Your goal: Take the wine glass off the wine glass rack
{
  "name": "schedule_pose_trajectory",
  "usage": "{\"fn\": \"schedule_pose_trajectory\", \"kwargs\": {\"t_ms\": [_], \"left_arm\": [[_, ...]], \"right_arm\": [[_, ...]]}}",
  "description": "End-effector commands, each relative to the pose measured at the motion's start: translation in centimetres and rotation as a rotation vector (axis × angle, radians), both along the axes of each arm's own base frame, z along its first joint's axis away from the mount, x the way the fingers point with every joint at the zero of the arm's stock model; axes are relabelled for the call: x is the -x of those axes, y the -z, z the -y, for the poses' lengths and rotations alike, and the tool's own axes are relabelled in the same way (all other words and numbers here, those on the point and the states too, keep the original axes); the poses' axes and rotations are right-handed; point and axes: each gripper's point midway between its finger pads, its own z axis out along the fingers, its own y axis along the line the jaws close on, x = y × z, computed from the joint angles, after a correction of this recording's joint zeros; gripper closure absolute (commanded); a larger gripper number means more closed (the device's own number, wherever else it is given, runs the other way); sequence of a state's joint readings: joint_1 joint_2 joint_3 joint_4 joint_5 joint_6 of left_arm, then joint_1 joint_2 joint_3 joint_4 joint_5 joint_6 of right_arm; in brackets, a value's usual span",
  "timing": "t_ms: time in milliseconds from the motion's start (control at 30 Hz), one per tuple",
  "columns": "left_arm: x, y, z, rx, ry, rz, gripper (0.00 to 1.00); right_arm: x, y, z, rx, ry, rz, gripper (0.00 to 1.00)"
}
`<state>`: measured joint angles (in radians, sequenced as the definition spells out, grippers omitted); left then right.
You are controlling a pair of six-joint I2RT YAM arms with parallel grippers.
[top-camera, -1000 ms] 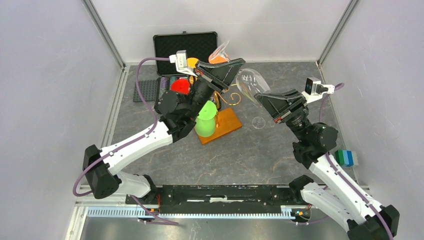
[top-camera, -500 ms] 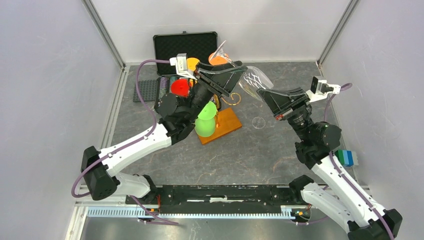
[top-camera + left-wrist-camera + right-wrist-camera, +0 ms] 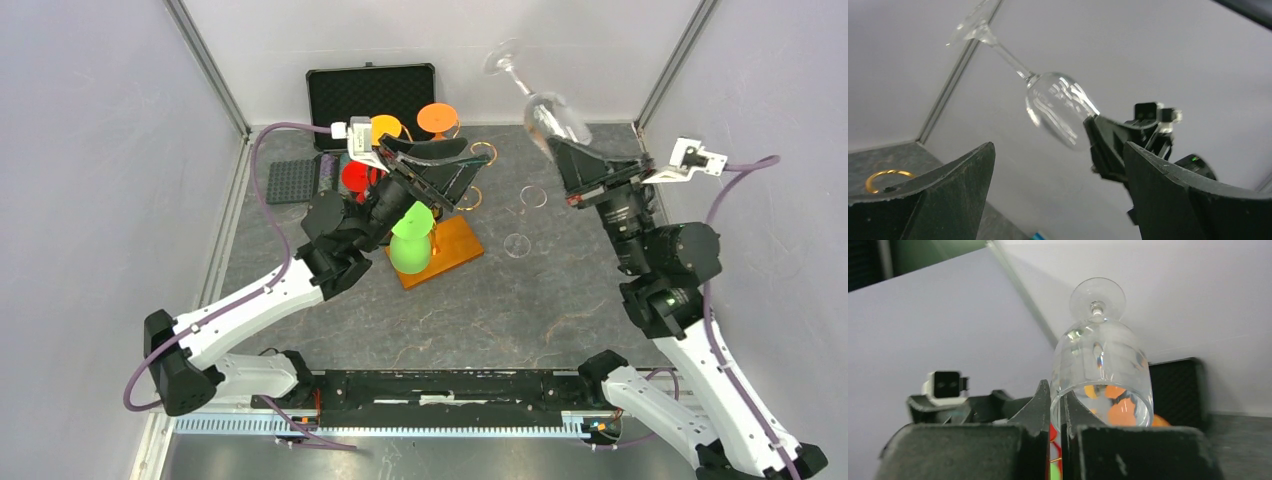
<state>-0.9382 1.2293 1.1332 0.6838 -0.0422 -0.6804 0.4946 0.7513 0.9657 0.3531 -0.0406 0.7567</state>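
Note:
A clear wine glass (image 3: 548,110) hangs in the air at the back right, tilted, its foot (image 3: 500,55) pointing up and back. My right gripper (image 3: 558,142) is shut on its rim, one finger inside the bowl (image 3: 1100,370) and one outside. The glass is well away from the wine glass rack (image 3: 445,245), a golden wire stand on an orange-brown wooden base. My left gripper (image 3: 465,162) stands open above the rack with nothing between its fingers. In the left wrist view the glass (image 3: 1058,107) floats beyond my open left gripper (image 3: 1058,190).
Green (image 3: 410,240), red (image 3: 358,178) and orange (image 3: 437,117) glasses hang on the rack. A black case (image 3: 372,90) lies open at the back, with a dark gridded mat (image 3: 292,180) to its left. A small clear disc (image 3: 517,245) lies right of the rack's base.
My left gripper has opened and stayed over the rack. My right arm has carried the glass up and to the back right, away from the rack.

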Motion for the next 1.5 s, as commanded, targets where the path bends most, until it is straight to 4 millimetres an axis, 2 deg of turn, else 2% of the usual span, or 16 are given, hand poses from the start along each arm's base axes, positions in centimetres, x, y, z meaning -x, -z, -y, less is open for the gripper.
{"fn": "schedule_pose_trajectory", "kwargs": {"t_ms": [0,167,267,367,467,600,733,867,1000,1100,1267,1467], "left_arm": [[0.2,1.5,-1.4,-0.181,-0.086,0.028,0.00],[-0.1,2.7,-3.8,-0.446,-0.187,-0.013,0.00],[0.2,3.5,-5.8,-0.512,-0.240,-0.021,0.00],[0.3,4.6,-7.5,-0.577,-0.285,-0.041,0.00],[0.5,6.1,-9.4,-0.650,-0.329,-0.069,0.00],[1.3,9.0,-12.0,-0.739,-0.366,-0.122,0.00],[2.3,11.3,-14.8,-0.785,-0.409,-0.159,0.00],[3.4,12.2,-16.6,-0.790,-0.423,-0.142,0.00],[3.9,12.1,-17.8,-0.767,-0.445,-0.128,0.00],[3.9,12.3,-18.1,-0.770,-0.459,-0.117,0.00],[3.7,12.9,-18.2,-0.796,-0.470,-0.112,0.00],[3.5,13.3,-17.9,-0.801,-0.464,-0.108,0.00]], "right_arm": [[-2.1,0.0,6.2,0.174,0.402,-0.100,1.00],[-2.8,4.5,10.4,0.359,0.634,-0.306,1.00],[-2.9,8.1,13.3,0.483,0.780,-0.455,1.00],[-3.0,10.9,14.5,0.636,0.844,-0.559,1.00],[-3.1,13.5,14.5,0.789,0.825,-0.655,1.00],[-2.7,16.5,13.8,0.924,0.747,-0.742,1.00],[-2.5,20.6,12.6,1.034,0.641,-0.799,1.00],[-2.6,25.6,8.8,1.107,0.393,-0.840,1.00],[-2.7,29.3,8.7,1.174,0.361,-0.910,1.00],[-3.0,30.9,8.7,1.202,0.326,-0.942,1.00],[-3.9,33.0,9.8,1.219,0.312,-1.003,1.00],[-5.9,33.6,10.7,1.208,0.282,-1.024,1.00]]}}
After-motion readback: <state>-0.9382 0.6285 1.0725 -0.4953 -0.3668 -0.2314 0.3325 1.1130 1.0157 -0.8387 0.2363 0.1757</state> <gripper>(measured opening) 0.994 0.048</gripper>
